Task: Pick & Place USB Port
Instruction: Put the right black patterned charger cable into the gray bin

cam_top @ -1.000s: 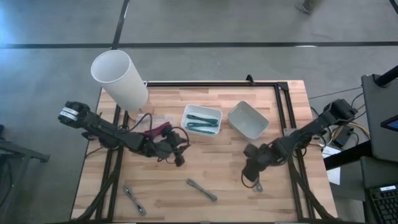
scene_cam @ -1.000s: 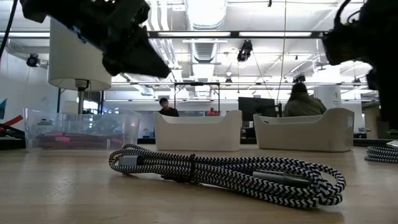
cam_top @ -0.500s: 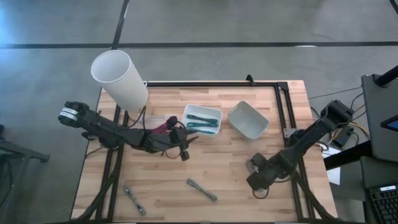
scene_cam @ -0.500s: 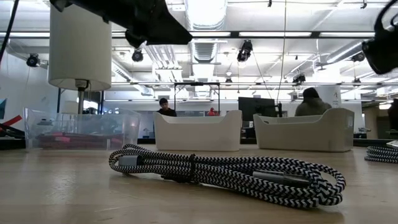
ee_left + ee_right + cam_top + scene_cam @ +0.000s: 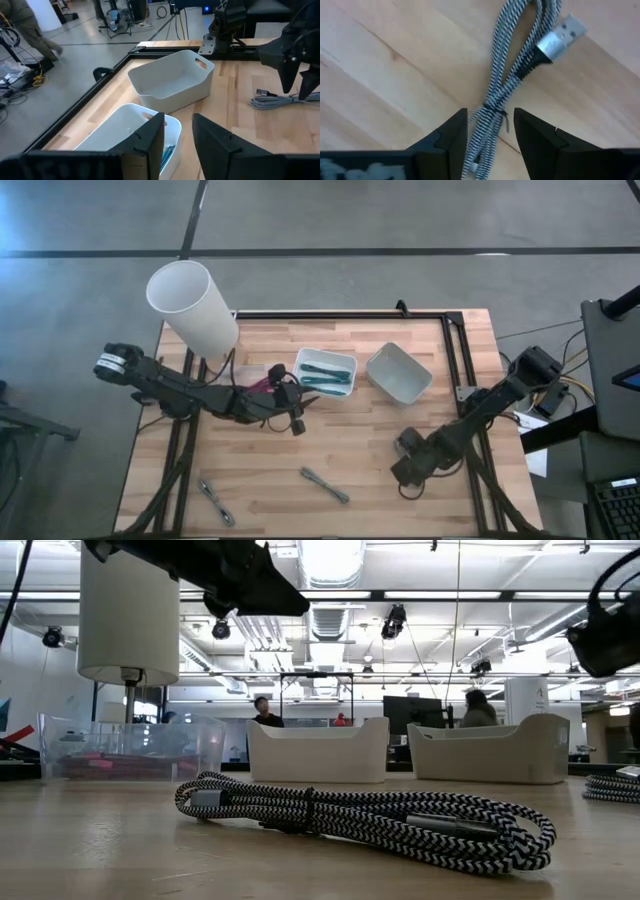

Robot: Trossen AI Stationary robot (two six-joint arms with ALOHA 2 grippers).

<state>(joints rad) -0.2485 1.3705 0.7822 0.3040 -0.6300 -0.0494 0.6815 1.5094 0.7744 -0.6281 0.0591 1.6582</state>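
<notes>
USB cable (image 5: 506, 95) between parted right jaws

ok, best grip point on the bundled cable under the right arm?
Judging by the right wrist view, grip the striped cable at its tied waist, where the strands bunch narrowest. Come straight down, fingers straddling the bundle; the right end effector is open and already lined up there.

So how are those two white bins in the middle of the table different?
The left bin holds teal cables and sits nearly square to the table; the right bin looks empty and is turned at an angle. The left bin looks shallower in the left wrist view. Both are white, rectangular and open-topped, side by side.
</notes>
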